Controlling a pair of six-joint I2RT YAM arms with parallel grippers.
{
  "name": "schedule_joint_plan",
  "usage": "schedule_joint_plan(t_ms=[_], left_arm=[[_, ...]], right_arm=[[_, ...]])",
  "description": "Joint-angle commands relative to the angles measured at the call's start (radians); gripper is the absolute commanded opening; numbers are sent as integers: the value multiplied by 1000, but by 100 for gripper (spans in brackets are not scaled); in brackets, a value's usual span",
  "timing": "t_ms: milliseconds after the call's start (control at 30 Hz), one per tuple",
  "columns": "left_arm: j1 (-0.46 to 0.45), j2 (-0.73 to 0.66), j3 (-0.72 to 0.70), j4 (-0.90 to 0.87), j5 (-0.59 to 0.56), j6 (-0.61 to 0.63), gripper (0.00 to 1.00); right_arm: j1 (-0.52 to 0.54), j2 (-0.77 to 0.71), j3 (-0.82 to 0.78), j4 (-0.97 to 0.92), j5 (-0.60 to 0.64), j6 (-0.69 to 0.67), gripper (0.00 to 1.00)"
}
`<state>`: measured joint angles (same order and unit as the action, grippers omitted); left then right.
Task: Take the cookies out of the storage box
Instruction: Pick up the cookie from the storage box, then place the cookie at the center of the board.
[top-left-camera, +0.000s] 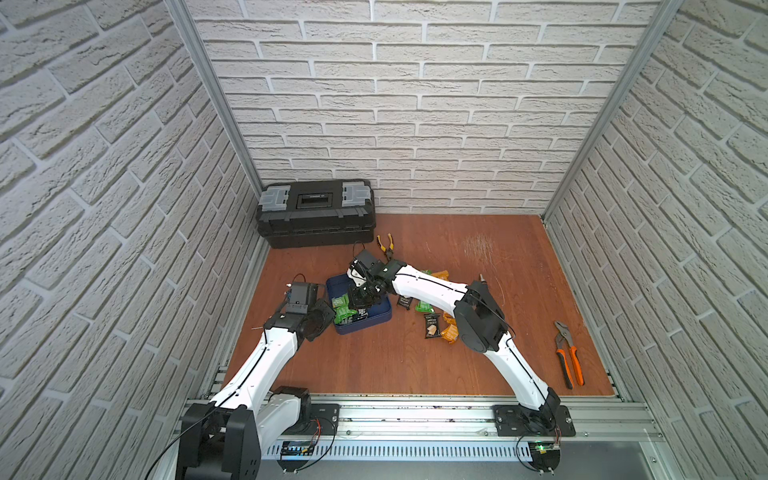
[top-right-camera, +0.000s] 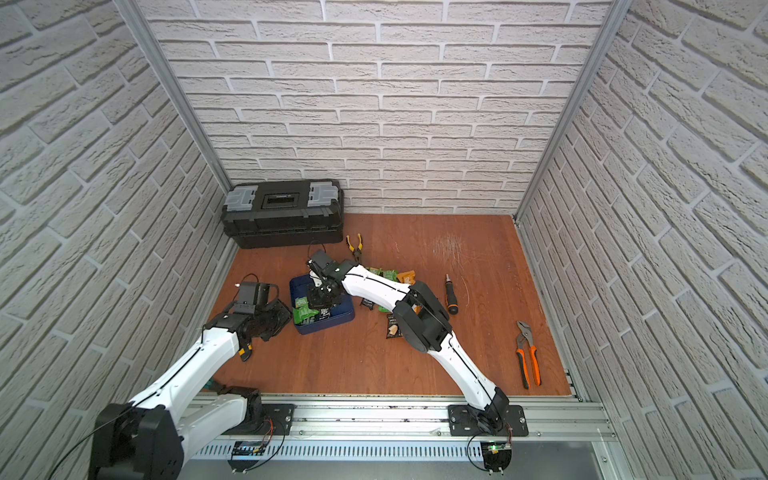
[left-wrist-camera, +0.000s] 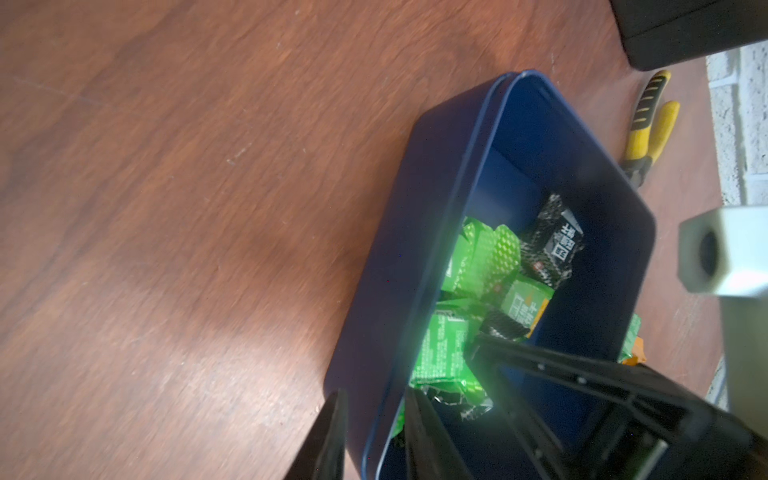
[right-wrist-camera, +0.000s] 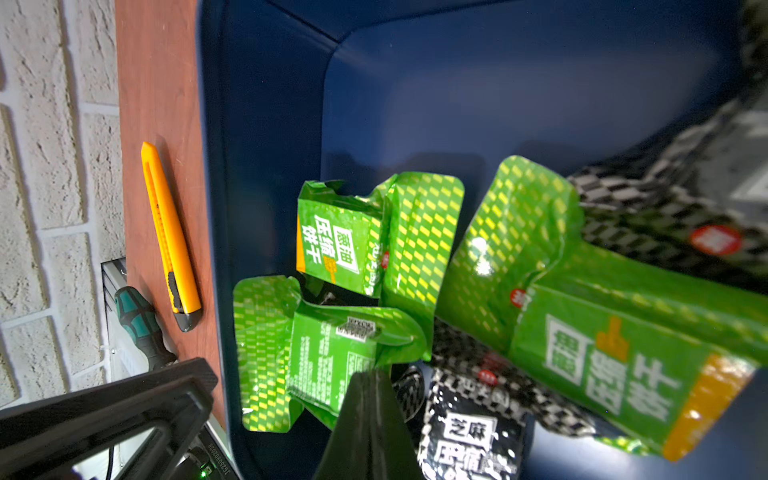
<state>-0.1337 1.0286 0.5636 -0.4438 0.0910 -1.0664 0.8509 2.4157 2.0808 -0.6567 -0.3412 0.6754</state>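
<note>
1. On the wooden table (top-left-camera: 457, 365), left of its middle: the storage box (top-left-camera: 381, 316), navy, flat on its base, apart from the black toolbox (top-left-camera: 316, 212) in the far left corner.
2. Clamped on the box wall at the left arm's side: the left gripper (left-wrist-camera: 376, 399) — jaws narrow, one finger outside the wall, one inside.
3. Down inside the box: the right gripper (top-left-camera: 362, 300). Fingers (right-wrist-camera: 365, 415) pressed fully together, tip at the edge of a green packet (right-wrist-camera: 332, 357). Not possible to tell if any foil is pinched between.
4. Still in the box: the cookies (left-wrist-camera: 482, 257), several green and black ones, heaped at the end nearer to the robot. Blue floor showing at the far end.
5. Out of the box — loose packets (top-left-camera: 432, 326) in green, black and orange, on the table just right of it, partly hidden under the right arm.
6. Around, untouched: yellow-handled pliers (top-left-camera: 388, 243) behind the box, orange-handled pliers (top-left-camera: 567, 357) well apart at the right, a black screwdriver (top-right-camera: 450, 295) beyond the right arm's elbow, a yellow utility knife (right-wrist-camera: 170, 232) and a green-handled screwdriver (right-wrist-camera: 141, 324) on the left arm's side of the box.
</note>
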Motion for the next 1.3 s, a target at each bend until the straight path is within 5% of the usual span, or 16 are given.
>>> schedule_joint_plan(t_ms=[0,1267], left_arm=[[3,-24,21,-14,-23,0,31],[-18,-38,88,-52,-58,92,31]], right_arm=[[-1,-78,-21,9,12,5,2],[-57,-401,-265,51,130,-1,2]])
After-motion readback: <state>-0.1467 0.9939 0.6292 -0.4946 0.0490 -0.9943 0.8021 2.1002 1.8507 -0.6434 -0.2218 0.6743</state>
